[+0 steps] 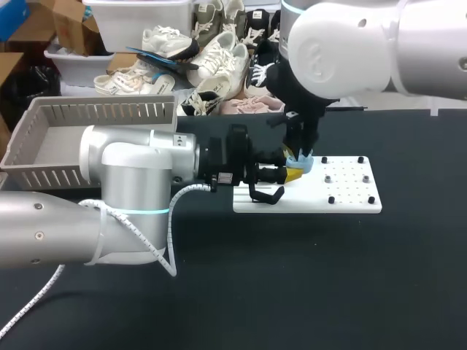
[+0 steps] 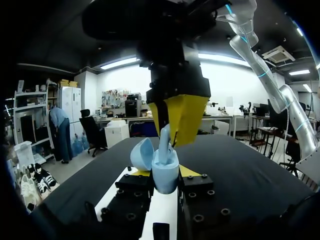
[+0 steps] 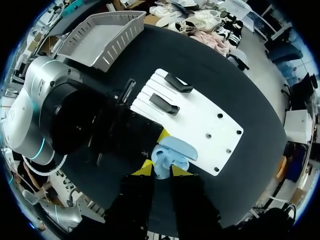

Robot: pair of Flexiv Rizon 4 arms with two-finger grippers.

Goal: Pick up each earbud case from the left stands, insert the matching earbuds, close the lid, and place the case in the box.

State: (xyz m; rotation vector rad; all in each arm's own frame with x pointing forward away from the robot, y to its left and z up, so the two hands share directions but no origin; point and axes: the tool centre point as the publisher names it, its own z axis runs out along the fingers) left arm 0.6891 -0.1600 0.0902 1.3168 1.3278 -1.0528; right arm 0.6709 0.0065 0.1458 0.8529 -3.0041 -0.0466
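1. My left arm (image 1: pixel 124 182) is wearing a glossy silver-white shell of rounded joints, with a thin cyan light ring (image 1: pixel 142 213) glowing around 1 joint.
2. A white spiral-wrapped cable (image 1: pixel 170 233) is trailing along it toward a black wrist block (image 1: pixel 222 164).
3. My left gripper (image 2: pixel 165 172) is showing 2 black finger blocks dotted with round screws (image 2: pixel 206 192), each ending in a yellow tip.
4. My right arm (image 1: pixel 350 44) is gleaming white and smooth, also carrying a cyan ring (image 1: pixel 290 6).
5. My right gripper (image 3: pixel 162 170) is showing 2 long black fingers with yellow tips.
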